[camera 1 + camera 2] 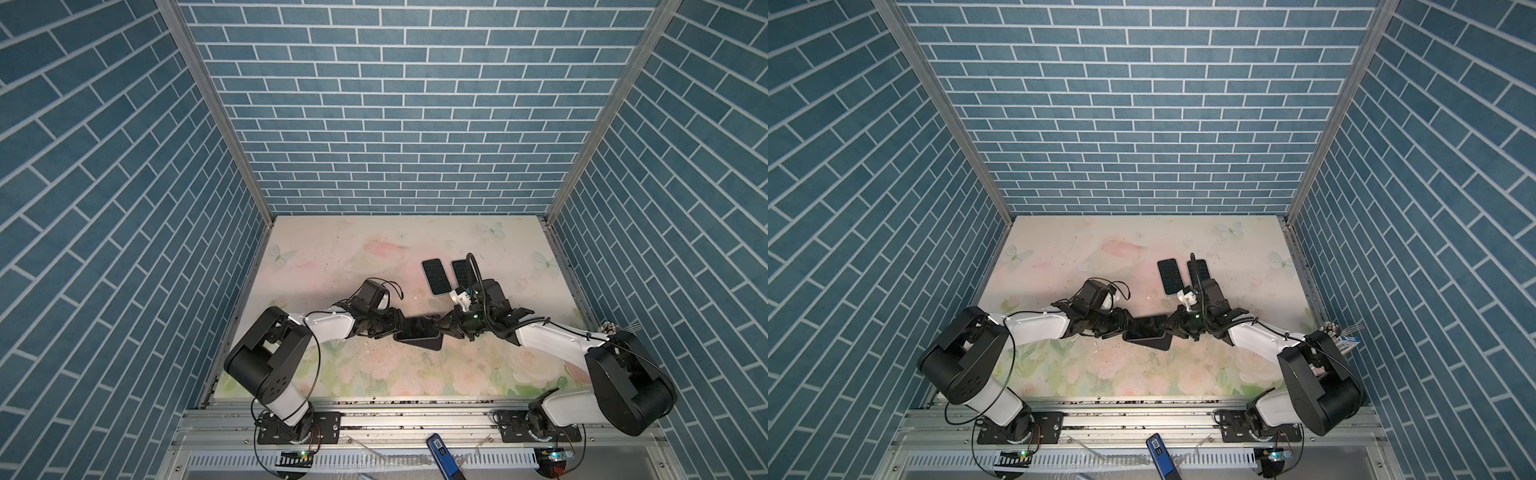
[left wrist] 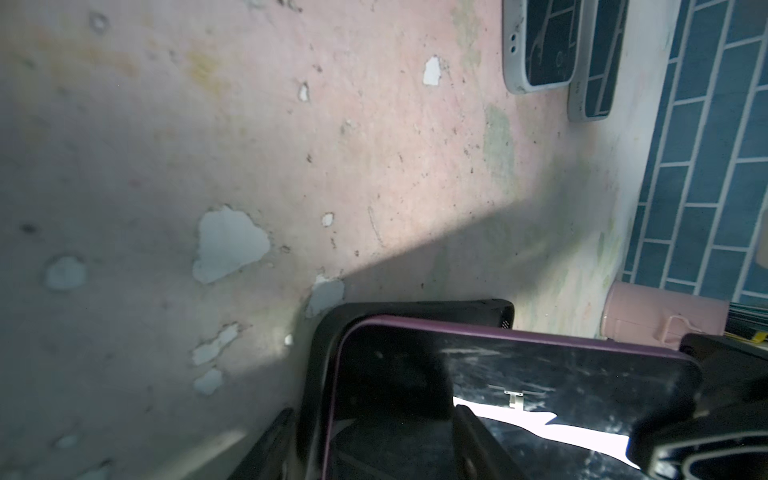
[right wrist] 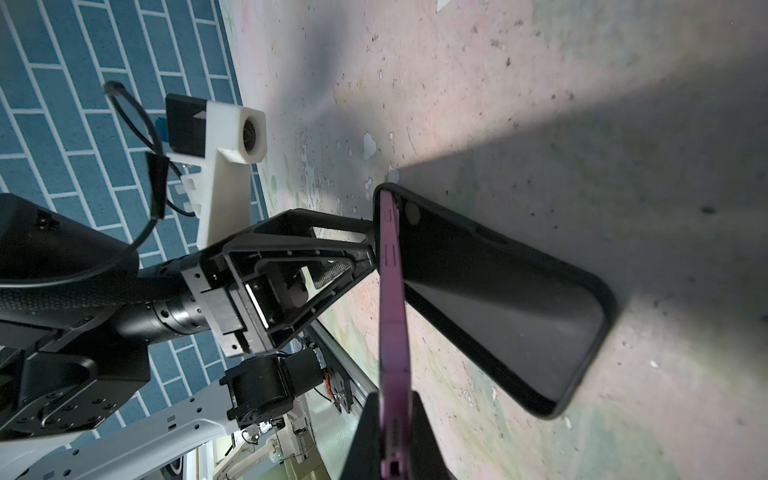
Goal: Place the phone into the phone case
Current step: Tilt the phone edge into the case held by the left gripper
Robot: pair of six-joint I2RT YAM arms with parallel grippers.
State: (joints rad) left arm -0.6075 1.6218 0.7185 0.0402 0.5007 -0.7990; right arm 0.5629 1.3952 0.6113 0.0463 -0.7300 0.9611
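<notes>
Blue brick-pattern walls close in a flowery table (image 1: 374, 249), and at its middle the two arms meet nose to nose. The right pincer (image 3: 395, 424) is clamped on one end of the purple phone (image 3: 392, 311), holding it tilted up off the black phone case (image 3: 498, 299), which seems to lie on the table beneath. Only the phone's far end, by the left pincer (image 1: 398, 328), looks tucked inside the case's rim. That pincer's jaws straddle that end, but they don't squeeze it. My worry is that if the phone is pressed down skewed, its edge rides over the rim, the tucked corner pops out, or the case skids away. The clamped jaws may also block the last end from seating.
</notes>
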